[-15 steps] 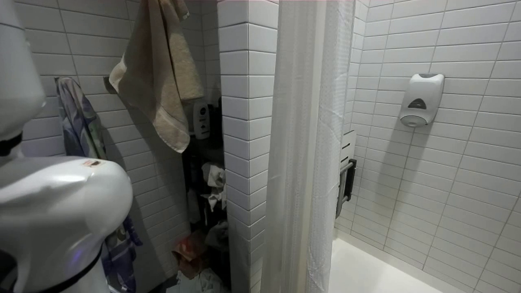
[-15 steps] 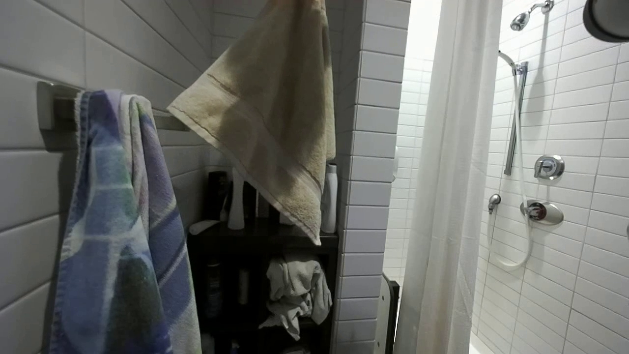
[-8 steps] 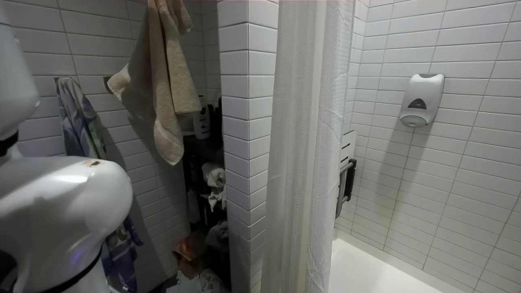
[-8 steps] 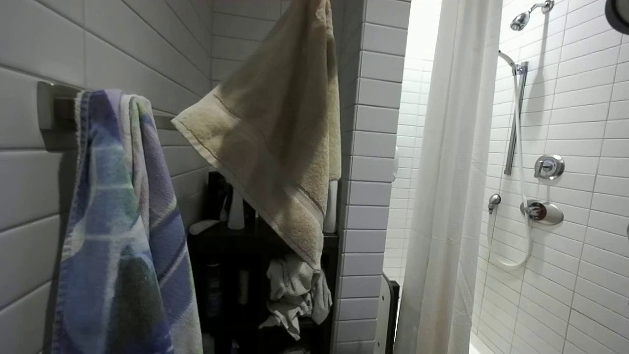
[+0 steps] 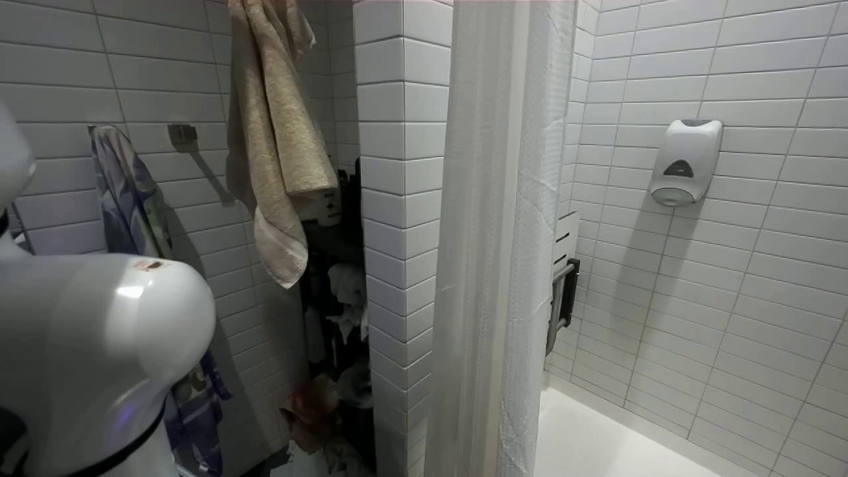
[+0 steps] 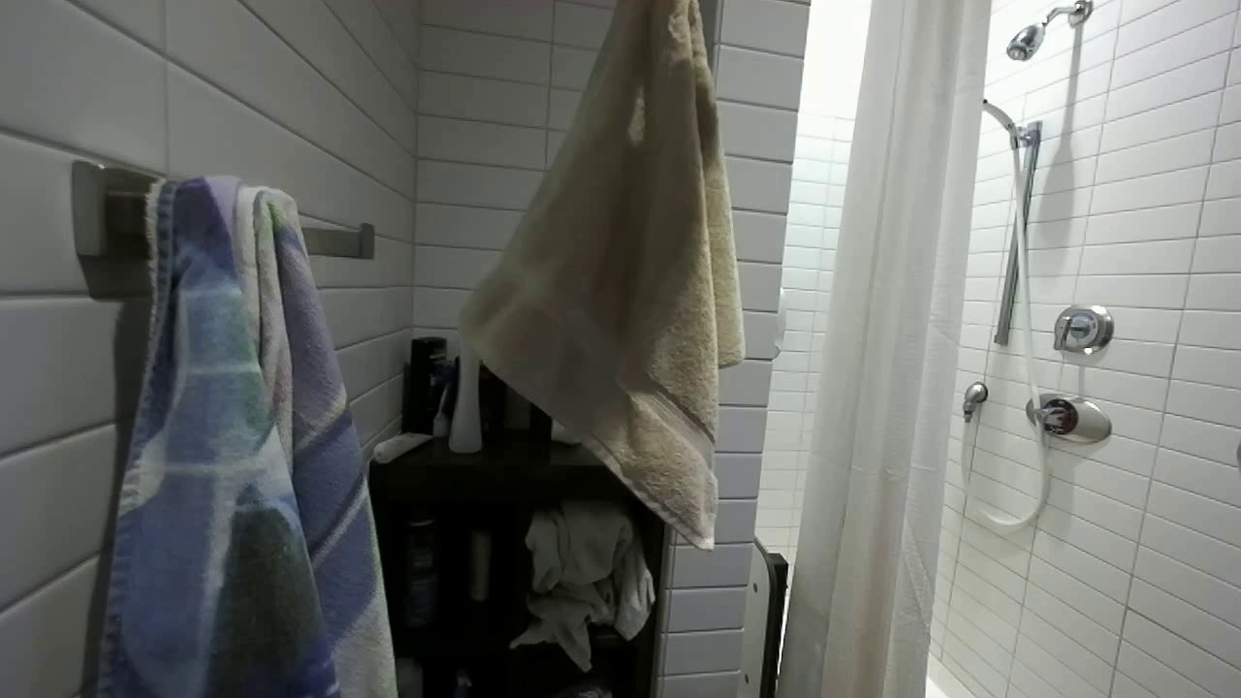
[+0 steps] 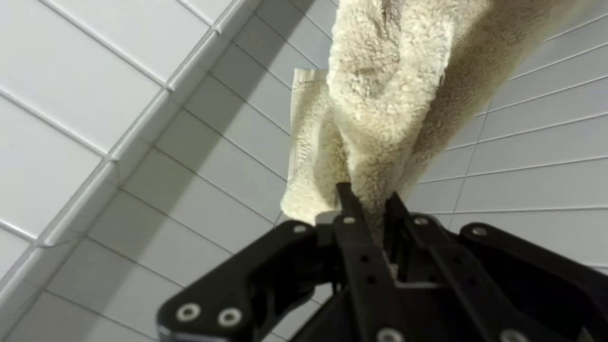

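Tiled partition (image 5: 403, 225): the landmark here, a white upright wall end.
Shower curtain (image 5: 497, 238): pale, hanging just beside the partition.
Robot arm (image 5: 112, 331): white, well apart from the partition, on the side away from the curtain.
Black shelf unit (image 6: 504, 475): next to the partition, opposite the curtain, carrying bottles (image 6: 467, 412) and a crumpled white cloth (image 6: 587, 572).
Beige towel (image 6: 630, 291): hangs in mid-air near the partition on its shelf side, draping in front of the shelf unit; an exterior view shows a gap between it and the partition.
Patterned towel (image 6: 233, 436): blue and purple, draped over a metal towel bar (image 6: 339, 242), well apart from the partition.
Soap dispenser (image 5: 687, 162): wall-mounted past the partition, on the curtain side.
Claw (image 7: 369, 192): clenched around gathered fabric of the beige towel; out of frame in both exterior views.
Pinched fold (image 7: 380, 156): the step in hand appears to be holding the towel aloft near the partition, its weight borne here.
Loose corner (image 6: 700, 523): the next move likely calls for an unrelaxed pinch and room for this tip to sway without snagging on the partition or shelf unit.
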